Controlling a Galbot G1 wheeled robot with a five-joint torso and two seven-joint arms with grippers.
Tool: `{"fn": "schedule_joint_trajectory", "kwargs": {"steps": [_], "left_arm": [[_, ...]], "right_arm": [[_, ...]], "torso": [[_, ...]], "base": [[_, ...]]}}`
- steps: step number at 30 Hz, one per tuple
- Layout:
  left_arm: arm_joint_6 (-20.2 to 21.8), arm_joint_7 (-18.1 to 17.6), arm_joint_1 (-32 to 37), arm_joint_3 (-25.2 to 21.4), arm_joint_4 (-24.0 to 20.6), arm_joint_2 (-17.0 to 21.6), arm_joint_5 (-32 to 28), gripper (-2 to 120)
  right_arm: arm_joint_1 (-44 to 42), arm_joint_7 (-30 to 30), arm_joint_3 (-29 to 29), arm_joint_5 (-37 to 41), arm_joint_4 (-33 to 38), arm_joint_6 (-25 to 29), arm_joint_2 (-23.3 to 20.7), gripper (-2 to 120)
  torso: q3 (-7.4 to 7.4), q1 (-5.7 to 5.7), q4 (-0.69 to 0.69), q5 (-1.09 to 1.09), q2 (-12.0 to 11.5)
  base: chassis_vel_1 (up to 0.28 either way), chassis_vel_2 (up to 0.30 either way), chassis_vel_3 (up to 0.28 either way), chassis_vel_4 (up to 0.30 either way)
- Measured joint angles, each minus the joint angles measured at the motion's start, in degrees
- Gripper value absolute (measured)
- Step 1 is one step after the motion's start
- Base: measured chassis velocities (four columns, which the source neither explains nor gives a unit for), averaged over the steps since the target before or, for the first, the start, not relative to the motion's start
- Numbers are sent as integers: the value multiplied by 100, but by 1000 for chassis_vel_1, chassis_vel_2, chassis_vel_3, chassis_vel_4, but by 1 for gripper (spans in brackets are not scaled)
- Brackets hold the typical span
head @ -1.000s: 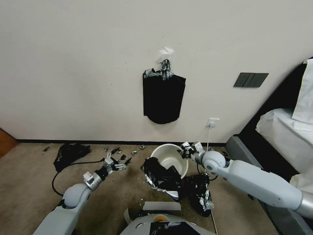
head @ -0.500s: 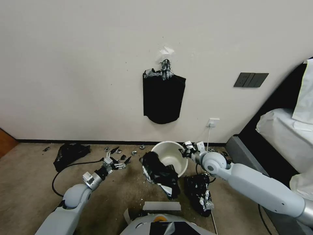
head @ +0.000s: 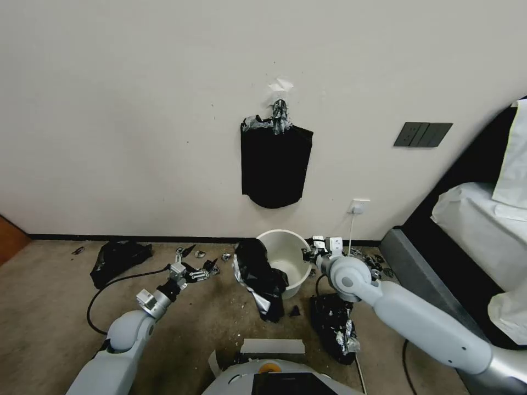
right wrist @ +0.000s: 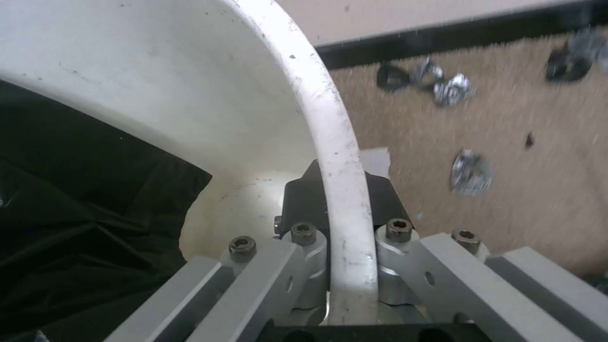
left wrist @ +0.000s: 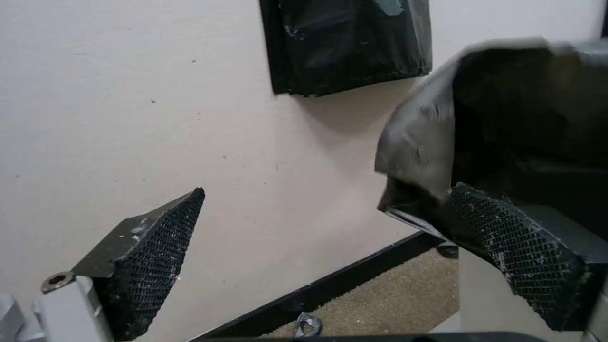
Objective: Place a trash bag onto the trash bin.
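The cream-white trash bin (head: 290, 253) stands on the carpet near the wall. The glossy black trash bag (head: 258, 274) hangs crumpled over its left rim and down the outside. My right gripper (head: 309, 254) is shut on the bin's right rim. In the right wrist view the gripper (right wrist: 341, 199) has a finger on each side of the rim (right wrist: 329, 118), and the bag (right wrist: 76, 199) lies inside the bin. My left gripper (head: 196, 272) is open, well above the carpet left of the bag. In the left wrist view the gripper (left wrist: 326, 194) holds nothing, and the bag (left wrist: 519, 118) is beside one finger.
A flat black bundle of bags (head: 274, 164) hangs on the wall above the bin. Black plastic heaps lie at the left (head: 118, 258) and in front of the bin (head: 332, 323). Silver scraps (head: 200, 254) and a cable (head: 104, 288) lie on the carpet. A bed (head: 477, 230) stands at the right.
My right gripper has drawn the bin by its rim toward the wall and set it more upright. The bag has shifted left with it. The left gripper has drifted slightly left.
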Motion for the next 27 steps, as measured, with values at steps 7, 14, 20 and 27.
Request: {"fn": "schedule_joint_trajectory", "kwargs": {"steps": [7,14,20,27], "left_arm": [[20,-7,-54,-67,61,-111,0,100],[22,-9,-57,-94,118,-178,9,100],[22,-9,-35,-126,125,-169,10,100],[21,-9,-23,-181,150,-149,10,100]], "right_arm": [[-621,162,218,-187,136,88,342,2],[-891,213,221,-627,118,146,654,2],[-922,172,160,-832,-33,155,786,2],[-1034,63,60,-1223,-254,221,978,2]], "torso": [[0,0,-2,0,0],[0,0,-1,-1,0],[0,0,-1,-1,0],[0,0,-2,0,0]], "base": [[0,0,0,0],[0,0,0,0],[0,0,0,0],[0,0,0,0]]}}
